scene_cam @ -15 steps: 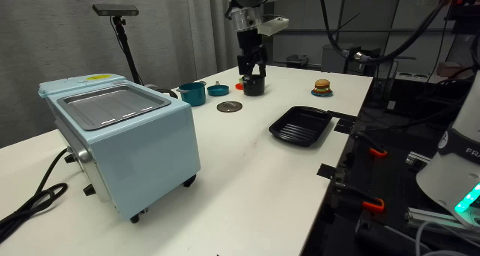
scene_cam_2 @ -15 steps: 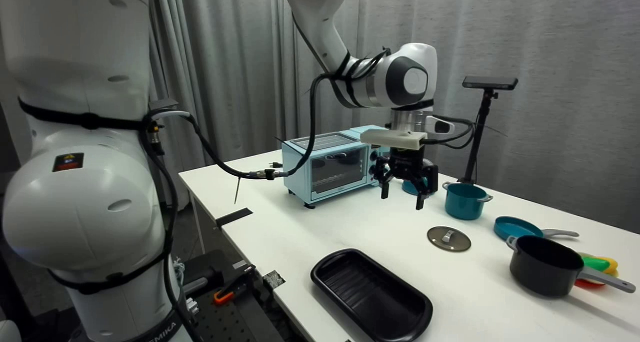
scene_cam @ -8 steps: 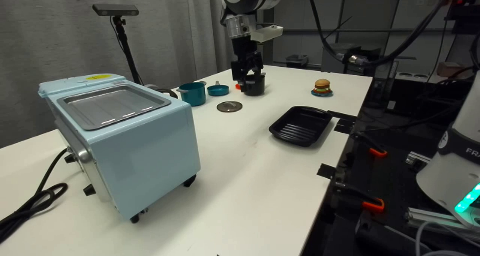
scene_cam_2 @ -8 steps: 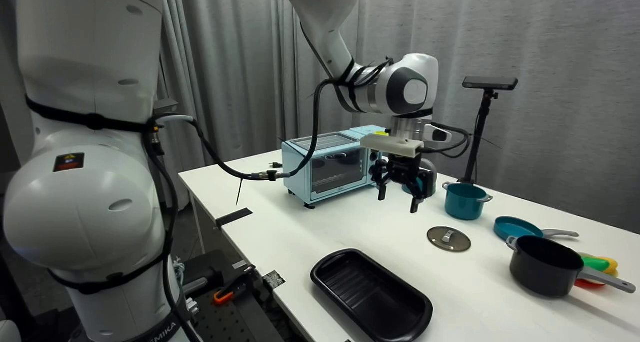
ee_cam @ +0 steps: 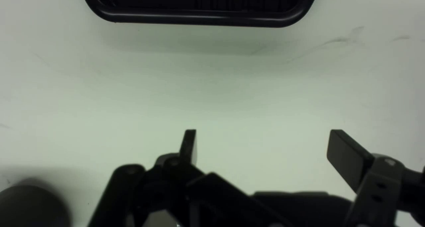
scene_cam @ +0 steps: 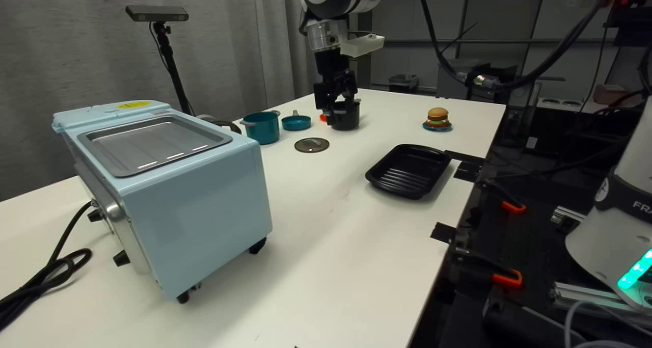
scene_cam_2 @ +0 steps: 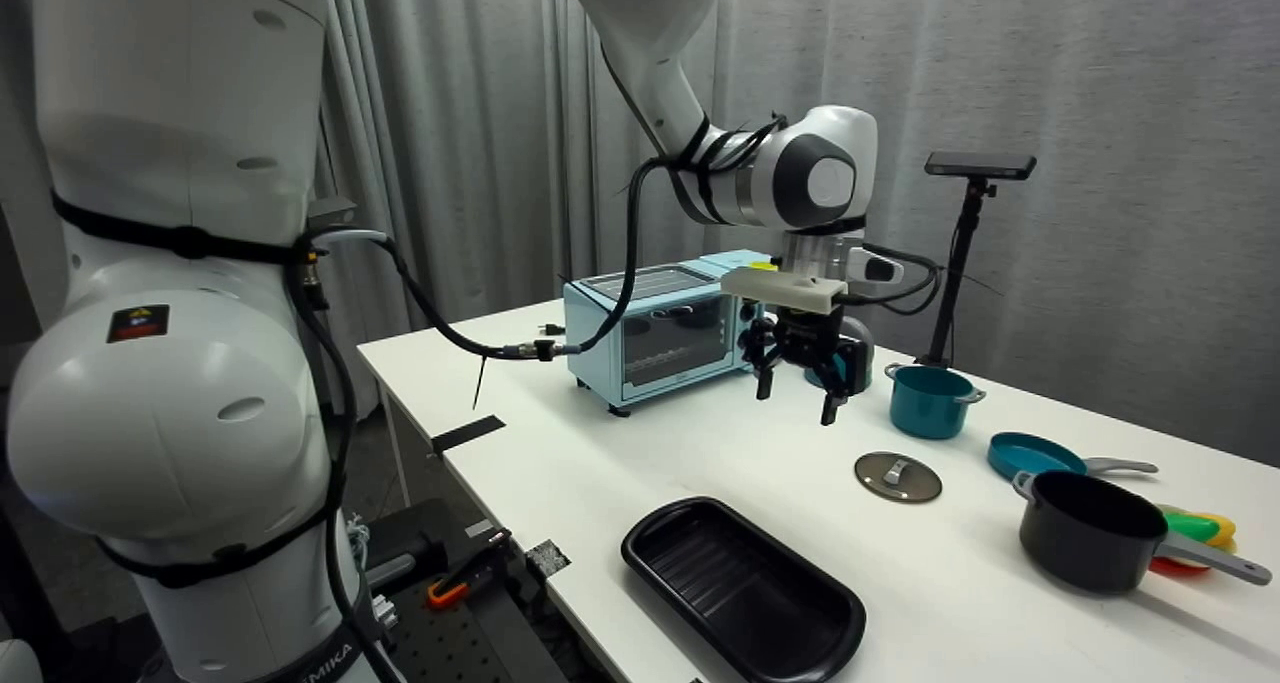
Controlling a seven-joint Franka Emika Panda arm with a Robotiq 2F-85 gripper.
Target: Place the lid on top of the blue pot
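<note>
The wrist view cuts off the tray (ee_cam: 199,17) and a dark round shape (ee_cam: 30,208), which I cannot surely identify. The lid (scene_cam_2: 908,485) lies flat on the tabletop (scene_cam_2: 600,473), between the tray and the blue pot (scene_cam_2: 928,408); its handle (scene_cam_2: 896,471) faces upward, the handle's long axis slanting to the upper right in an exterior view. The gripper (scene_cam_2: 797,401) hangs above the tabletop, its jaws wide apart.

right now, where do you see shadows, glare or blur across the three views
Wrist view: the table looks greenish, a soft shadow lies beside the black tray, and the claw is dark, blurred low in the frame; in an exterior view: white glints on the grey tray atop the blue oven; in an exterior view: a soft shadow from the saucepan.
</note>
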